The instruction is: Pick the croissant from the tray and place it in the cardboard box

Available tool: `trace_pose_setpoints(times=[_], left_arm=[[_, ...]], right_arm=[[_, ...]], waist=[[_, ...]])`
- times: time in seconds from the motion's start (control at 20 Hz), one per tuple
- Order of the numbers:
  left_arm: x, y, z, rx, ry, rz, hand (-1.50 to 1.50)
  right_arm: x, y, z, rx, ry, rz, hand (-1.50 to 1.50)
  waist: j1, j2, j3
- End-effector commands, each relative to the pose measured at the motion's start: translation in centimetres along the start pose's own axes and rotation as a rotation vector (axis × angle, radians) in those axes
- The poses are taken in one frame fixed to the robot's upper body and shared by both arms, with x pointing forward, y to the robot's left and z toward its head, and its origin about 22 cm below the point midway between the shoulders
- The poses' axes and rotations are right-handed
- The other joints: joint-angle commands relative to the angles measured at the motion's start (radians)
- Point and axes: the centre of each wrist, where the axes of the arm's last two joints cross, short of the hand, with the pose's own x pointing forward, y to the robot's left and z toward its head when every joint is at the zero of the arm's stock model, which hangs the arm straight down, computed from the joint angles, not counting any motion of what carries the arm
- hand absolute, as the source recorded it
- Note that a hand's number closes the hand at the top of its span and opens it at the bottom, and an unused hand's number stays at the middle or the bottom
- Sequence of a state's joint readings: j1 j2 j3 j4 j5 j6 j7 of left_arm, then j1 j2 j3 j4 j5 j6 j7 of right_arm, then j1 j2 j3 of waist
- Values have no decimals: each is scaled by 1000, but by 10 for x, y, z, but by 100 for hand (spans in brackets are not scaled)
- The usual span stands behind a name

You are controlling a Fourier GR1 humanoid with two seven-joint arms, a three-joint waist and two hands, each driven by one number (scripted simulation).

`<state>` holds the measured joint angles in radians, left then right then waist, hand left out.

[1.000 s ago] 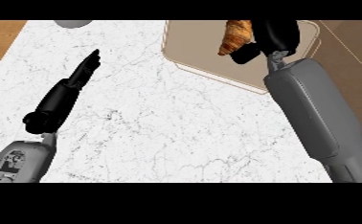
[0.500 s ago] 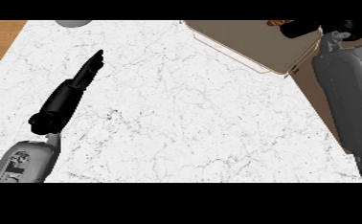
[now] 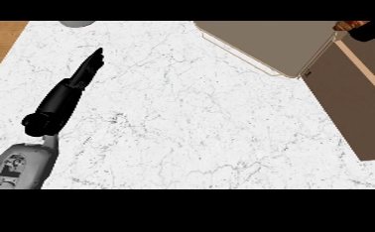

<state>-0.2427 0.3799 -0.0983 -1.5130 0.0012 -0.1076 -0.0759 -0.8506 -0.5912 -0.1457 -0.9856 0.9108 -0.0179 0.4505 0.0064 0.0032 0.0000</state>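
Shifted toward marble counter [image 3: 183, 127] far-right corner: golden-brown croissant [image 3: 350, 25], right hand [image 3: 364, 33], grip cannot be told | left hand [image 3: 82, 75] flat | risk: released short of brown cardboard box [image 3: 344, 102]

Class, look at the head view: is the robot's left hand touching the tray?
No, the left hand lies with straight fingers over the white counter, well apart from the tray.
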Motion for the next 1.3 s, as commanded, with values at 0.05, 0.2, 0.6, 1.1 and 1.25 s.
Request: trace_pose_setpoints(times=[0.05, 0.2, 0.6, 1.1, 1.25], left_arm=[[8, -2, 3, 1, -20, -4, 0], [8, -13, 9, -25, -7, 19, 0], [0, -11, 6, -17, 9, -1, 0], [-7, -15, 5, 1, 1, 4, 0], [2, -5, -3, 12, 5, 14, 0]], right_arm=[[-61, 10, -15, 244, 96, 46, 150], [-79, -9, -27, 323, 102, 52, 150], [-126, 11, -26, 569, 141, 113, -150], [-129, -11, -33, 296, -149, -427, -150], [-131, -15, -38, 184, -77, -799, -150]], waist=[[10, 2, 1], [14, 0, 1], [7, 1, 0], [-8, -1, 3], [-15, -2, 5]])
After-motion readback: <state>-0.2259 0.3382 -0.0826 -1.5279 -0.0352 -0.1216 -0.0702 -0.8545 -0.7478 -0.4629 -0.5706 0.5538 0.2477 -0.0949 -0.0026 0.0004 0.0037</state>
